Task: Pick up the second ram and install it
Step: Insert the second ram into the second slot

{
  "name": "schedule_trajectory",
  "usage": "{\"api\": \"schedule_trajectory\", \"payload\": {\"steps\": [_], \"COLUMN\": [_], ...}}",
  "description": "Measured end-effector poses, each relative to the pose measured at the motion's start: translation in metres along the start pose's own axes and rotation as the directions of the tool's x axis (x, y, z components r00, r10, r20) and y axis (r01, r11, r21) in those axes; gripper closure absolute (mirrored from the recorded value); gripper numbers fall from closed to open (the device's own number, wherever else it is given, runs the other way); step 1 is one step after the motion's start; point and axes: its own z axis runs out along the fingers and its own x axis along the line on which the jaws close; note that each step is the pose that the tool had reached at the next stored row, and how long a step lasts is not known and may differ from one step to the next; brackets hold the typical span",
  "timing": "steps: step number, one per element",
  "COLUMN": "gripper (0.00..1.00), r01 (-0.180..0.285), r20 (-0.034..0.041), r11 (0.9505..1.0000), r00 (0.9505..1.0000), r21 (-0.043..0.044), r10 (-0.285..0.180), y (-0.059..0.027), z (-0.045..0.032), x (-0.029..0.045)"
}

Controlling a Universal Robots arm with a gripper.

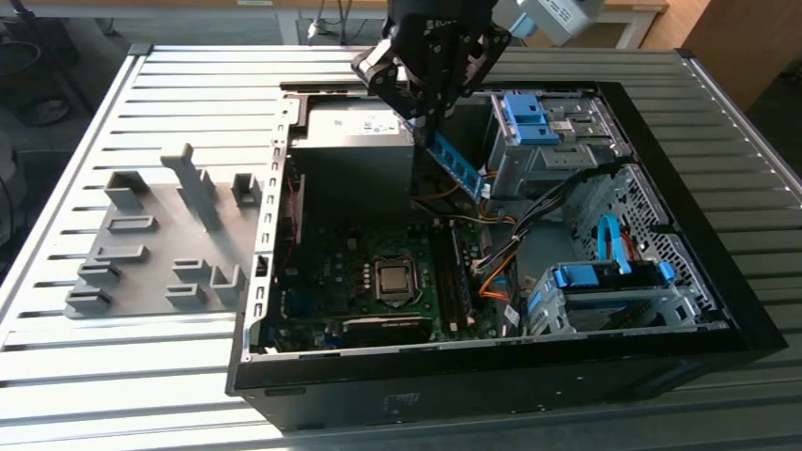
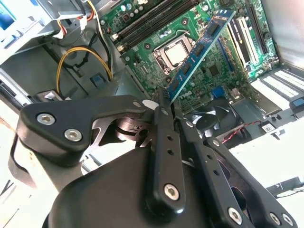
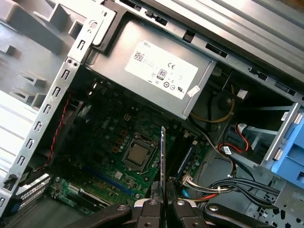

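**Q:** So where's the second ram (image 1: 454, 165) at right now?

**A:** It's up in the air, clamped in the gripper (image 1: 430, 120). In the exterior view the stick hangs tilted inside the open PC case (image 1: 701, 310), near the back, between the grey power supply (image 1: 357, 127) and the blue drive cage (image 1: 539, 122). The jaws are pinched narrow on its top end.

**Q:** Is it in a slot yet?

**A:** Nope, clear of the board. In the second wrist view the blue-green stick (image 2: 199, 50) runs from the gripper (image 2: 164, 97) out over the motherboard (image 2: 209, 71), crossing just beside the CPU socket (image 2: 176, 52). In the first wrist view you see it edge-on (image 3: 163, 156), a thin line rising from the gripper (image 3: 162, 202), with the CPU socket (image 3: 137, 154) to one side.

**Q:** Anything else around?

**A:** The grey slotted holder block (image 1: 157, 235) sits on the ribbed tabletop (image 1: 126, 376) toward the exterior view's left, well apart from the gripper. Yellow and red cables (image 3: 223, 114) are tucked inside the case near the supply.
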Motion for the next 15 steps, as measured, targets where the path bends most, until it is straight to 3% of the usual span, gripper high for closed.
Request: {"api": "schedule_trajectory", "payload": {"steps": [15], "gripper": [0.86], "r01": [-0.014], "r20": [-0.0002], "r11": [0.9999], "r00": [0.9999], "r21": [0.0001], "r10": [0.014], "y": [0.0000], "z": [0.0000], "x": [0.0000]}}
